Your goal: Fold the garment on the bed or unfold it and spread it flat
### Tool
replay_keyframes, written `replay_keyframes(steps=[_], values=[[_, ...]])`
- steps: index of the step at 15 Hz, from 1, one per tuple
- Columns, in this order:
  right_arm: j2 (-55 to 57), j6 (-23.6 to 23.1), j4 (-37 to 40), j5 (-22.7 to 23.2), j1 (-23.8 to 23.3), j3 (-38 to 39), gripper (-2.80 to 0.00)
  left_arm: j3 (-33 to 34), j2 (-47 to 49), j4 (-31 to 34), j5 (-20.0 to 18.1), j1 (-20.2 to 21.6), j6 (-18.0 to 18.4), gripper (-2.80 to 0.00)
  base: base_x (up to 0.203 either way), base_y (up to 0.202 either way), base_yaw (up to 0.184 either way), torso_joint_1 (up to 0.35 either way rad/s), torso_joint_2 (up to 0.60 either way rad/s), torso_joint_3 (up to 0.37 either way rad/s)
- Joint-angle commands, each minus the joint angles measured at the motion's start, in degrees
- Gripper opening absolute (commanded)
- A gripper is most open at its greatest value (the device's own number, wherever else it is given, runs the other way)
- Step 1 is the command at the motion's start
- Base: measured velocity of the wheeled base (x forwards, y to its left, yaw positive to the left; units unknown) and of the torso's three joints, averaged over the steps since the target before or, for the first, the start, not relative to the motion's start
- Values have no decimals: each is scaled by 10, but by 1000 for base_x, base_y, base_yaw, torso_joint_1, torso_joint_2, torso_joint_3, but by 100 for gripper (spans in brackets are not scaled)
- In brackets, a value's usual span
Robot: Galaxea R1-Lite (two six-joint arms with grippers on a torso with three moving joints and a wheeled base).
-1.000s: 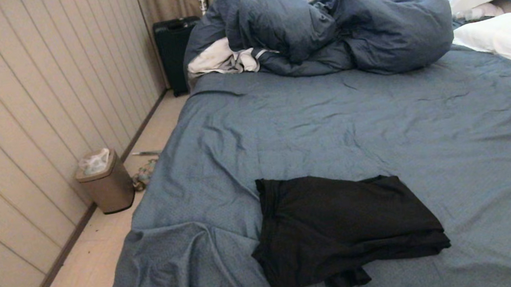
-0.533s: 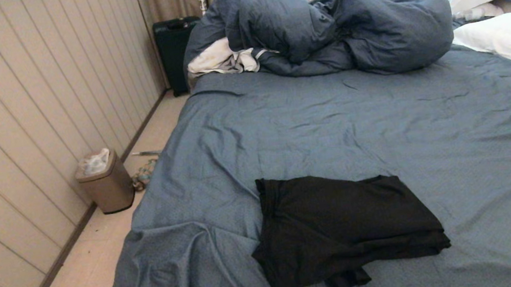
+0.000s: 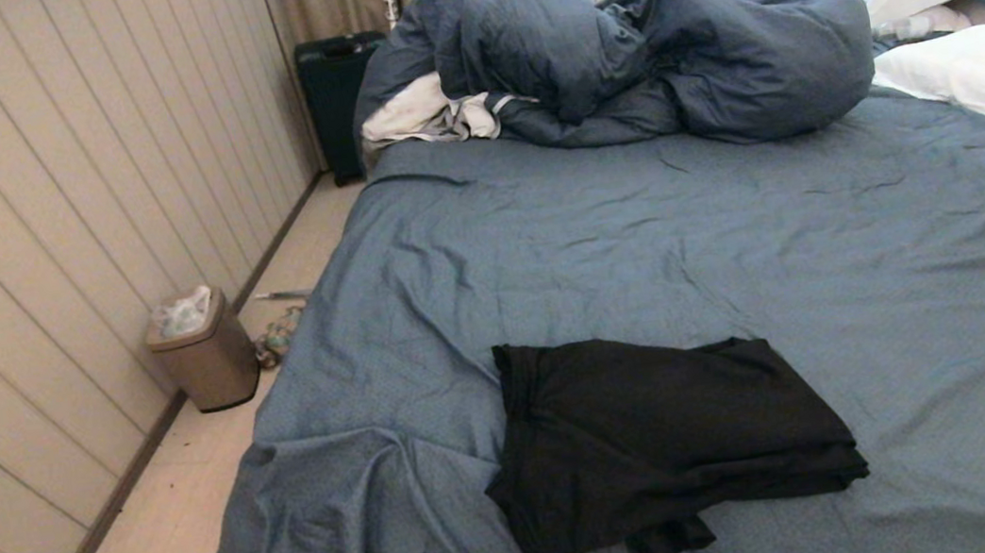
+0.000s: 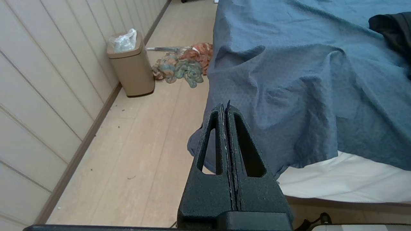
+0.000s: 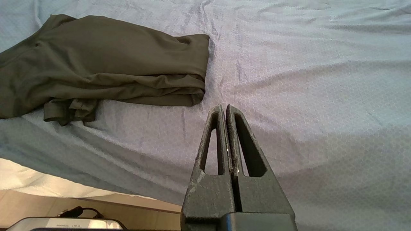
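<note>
T-shirt (image 3: pixel 667 444) folded, lying at 6 o'clock on bed (image 3: pixel 735 235), long axis 9-to-3. Bin (image 3: pixel 203 353) at 9 o'clock holds a plastic bag (image 3: pixel 181 312). Left gripper (image 4: pixel 225 110) and right gripper (image 5: pixel 224 110) both closed, empty.

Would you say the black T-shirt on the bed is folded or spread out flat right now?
Folded, loosely: the garment lies as a compact stack on the bed, layered edges showing along one side, a sleeve poking out.

garments: 1 (image 3: pixel 666 439) | beds: 1 (image 3: pixel 640 238) | duvets: 1 (image 3: pixel 643 47) | white cloths: 1 (image 3: pixel 418 110) | white pillows: 3 seen (image 3: pixel 980 74) | bins: 1 (image 3: pixel 202 348) | suitcases: 1 (image 3: pixel 336 97) | grippers: 2, left gripper (image 4: pixel 226 107) and right gripper (image 5: pixel 224 107)
</note>
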Motion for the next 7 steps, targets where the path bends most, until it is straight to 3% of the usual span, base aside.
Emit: replay_keyframes(steps=[1,3,7], values=[[2,0,0,0,1,0,-280,0,2,0,0,0,1,-280,0,0,0,0,0,0],[2,0,0,0,0,0,-280,0,0,-3,0,0,3,-280,0,0,0,0,0,0],[2,-2,0,2,0,0,-280,0,0,-4,6,0,-27,-280,0,0,0,0,0,0]])
